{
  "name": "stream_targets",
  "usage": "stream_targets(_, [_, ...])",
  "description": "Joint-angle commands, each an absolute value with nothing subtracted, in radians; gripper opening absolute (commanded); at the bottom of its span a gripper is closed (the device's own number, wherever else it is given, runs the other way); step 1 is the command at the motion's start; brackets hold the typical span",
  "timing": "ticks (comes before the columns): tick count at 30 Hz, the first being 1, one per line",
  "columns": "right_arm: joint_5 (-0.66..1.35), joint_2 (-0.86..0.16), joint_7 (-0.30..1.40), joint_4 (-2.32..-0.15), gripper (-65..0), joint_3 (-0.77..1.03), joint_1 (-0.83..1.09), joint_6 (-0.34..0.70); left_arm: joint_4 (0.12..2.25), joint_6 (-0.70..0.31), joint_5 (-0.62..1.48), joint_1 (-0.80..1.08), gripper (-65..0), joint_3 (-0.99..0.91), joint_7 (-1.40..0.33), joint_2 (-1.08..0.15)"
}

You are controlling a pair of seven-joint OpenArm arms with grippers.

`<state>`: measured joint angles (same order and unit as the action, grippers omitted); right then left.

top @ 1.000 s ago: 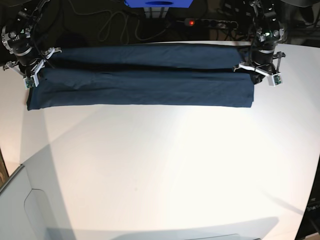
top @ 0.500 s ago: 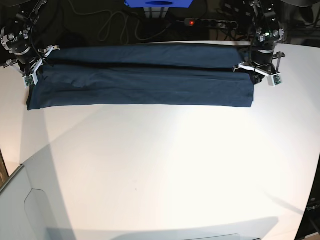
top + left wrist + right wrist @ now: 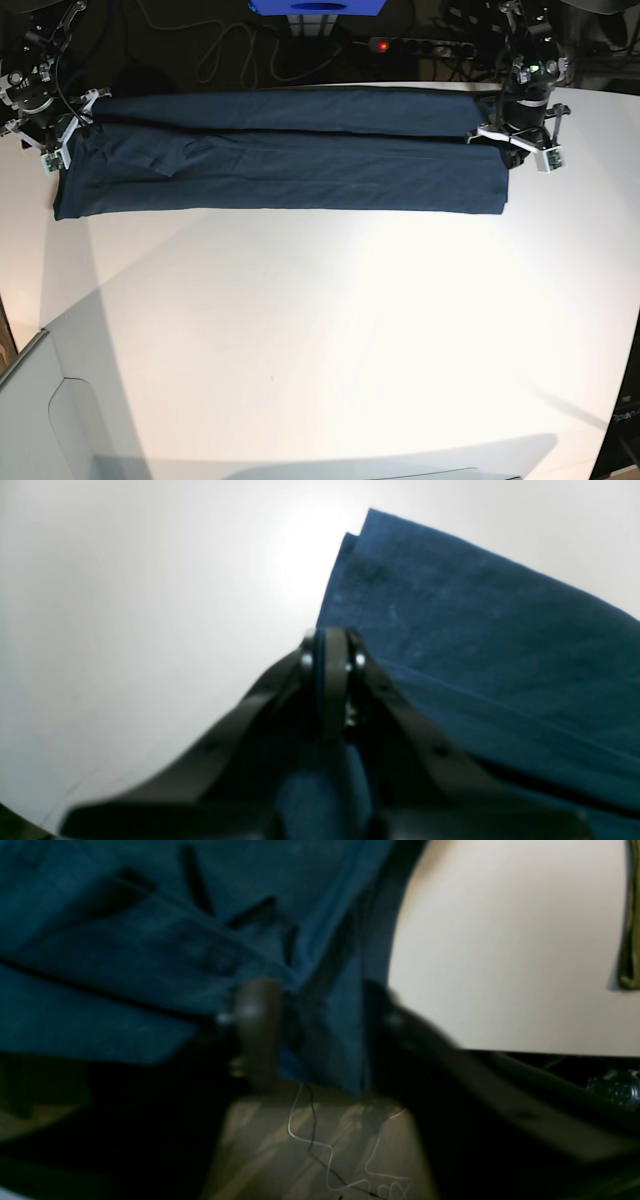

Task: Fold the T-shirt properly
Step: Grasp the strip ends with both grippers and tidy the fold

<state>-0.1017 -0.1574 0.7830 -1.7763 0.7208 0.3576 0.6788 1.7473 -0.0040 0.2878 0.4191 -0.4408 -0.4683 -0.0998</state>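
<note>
T-shirt: lies across the far part of the white table, a long dark navy band running from 9 o'clock to 3 o'clock, folded lengthwise so one layer lies over another
Step in hand: seems to be the end of a lengthwise fold, with both ends being laid down; it would go best if the two ends come free level, so the top layer does not skew
Left pincer: at the 3 o'clock end of the shirt, jaws pressed together on the blue cloth; it should let go only once the edge lies flat
Right pincer: at the 9 o'clock end, jaws standing apart with cloth hanging loose between them, nothing gripped that I can make out; best lifted straight away so no finger drags the hem
Look of the shirt: plain, unpatterned, soft and limp; near edge straight, corners at 3 o'clock stacked and slightly stepped, some creases near 9 o'clock
Far side: cables and a power strip beyond the table edge
</note>
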Motion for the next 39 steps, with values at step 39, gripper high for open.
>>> stream_targets(39, [-0.099, -0.101, 0.763, -1.756, -24.9, 0.642, 0.297, 0.698, 1.799, 0.007, 0.291, 0.438, -55.8, -0.453, -0.453, -0.107])
